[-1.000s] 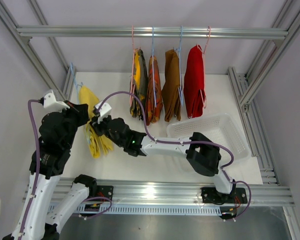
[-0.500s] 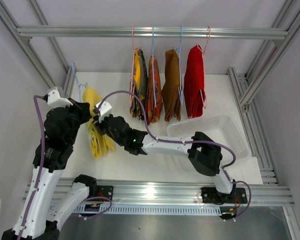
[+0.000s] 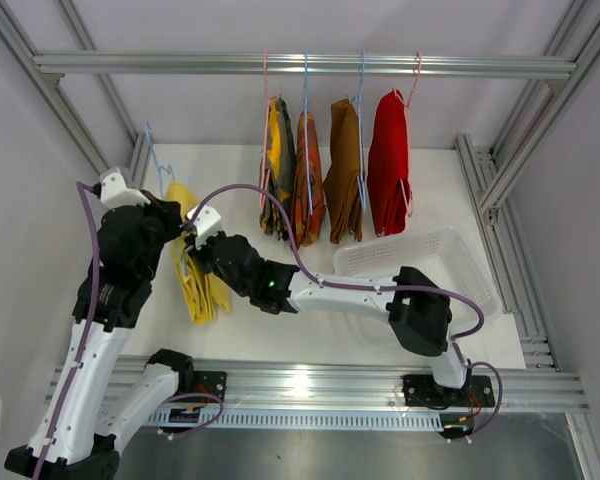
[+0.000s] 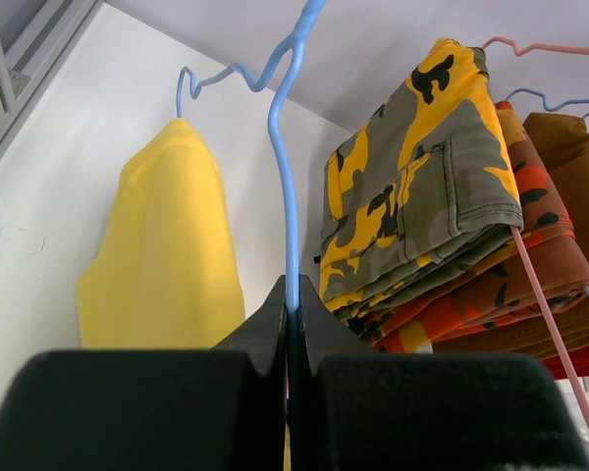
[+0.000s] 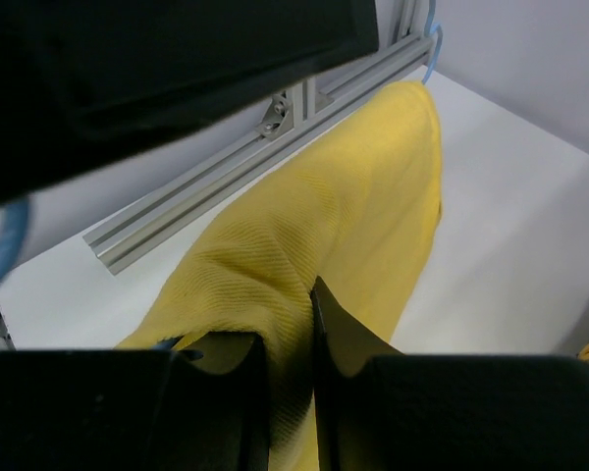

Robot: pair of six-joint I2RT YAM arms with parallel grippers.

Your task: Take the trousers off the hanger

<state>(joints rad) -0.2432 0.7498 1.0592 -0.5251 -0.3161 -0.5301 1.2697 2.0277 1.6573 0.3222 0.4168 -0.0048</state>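
You have a white mesh basket (image 3: pixel 470 275) in the right half of the top view. It rests on the white tabletop (image 3: pixel 440 185), just beside the grooved aluminium side rail (image 3: pixel 525 300) at the right edge. A horizontal aluminium bar (image 3: pixel 160 64) spans the upper part of that frame, against a pale grey wall. Along the bottom runs a wider aluminium beam (image 3: pixel 320 385) with a bright glare spot. In the right wrist view, an aluminium extrusion (image 5: pixel 206 172) crosses diagonally from lower left to upper right.
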